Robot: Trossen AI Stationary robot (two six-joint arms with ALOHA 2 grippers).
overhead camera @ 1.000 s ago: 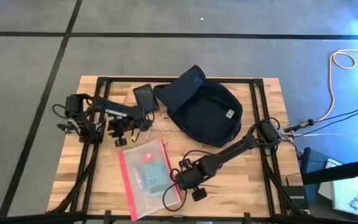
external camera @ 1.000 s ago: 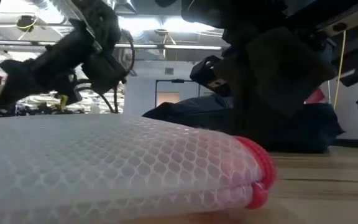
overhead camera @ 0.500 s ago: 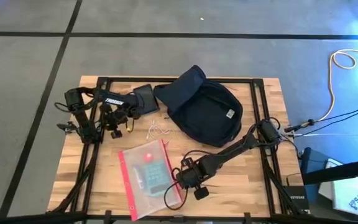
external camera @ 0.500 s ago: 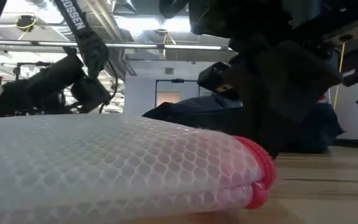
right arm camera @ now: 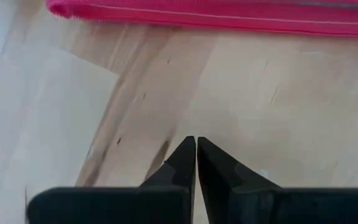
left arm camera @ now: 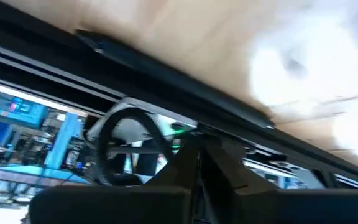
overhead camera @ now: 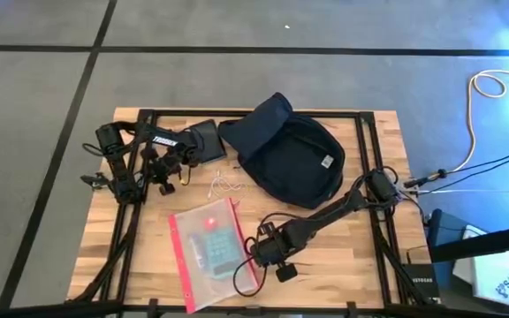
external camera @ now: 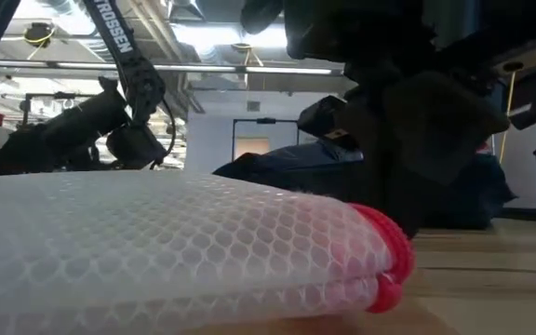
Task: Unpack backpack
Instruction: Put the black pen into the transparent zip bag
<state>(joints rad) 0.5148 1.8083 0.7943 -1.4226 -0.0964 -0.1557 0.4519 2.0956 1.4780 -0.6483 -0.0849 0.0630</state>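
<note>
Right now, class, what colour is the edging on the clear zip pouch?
Red, or pinkish red. The pouch edging shows best in the right wrist view.

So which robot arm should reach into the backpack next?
Probably the left. The left gripper is up by the phone, right beside the backpack and its open end. The right gripper, shut and empty, sits down by the pouch, farther away.

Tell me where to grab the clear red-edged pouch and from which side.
Grip the pouch at its red long edge nearest the right gripper, coming in low from that side. It lies flat, so only the raised rim offers the fingers a likely pinch.
</note>
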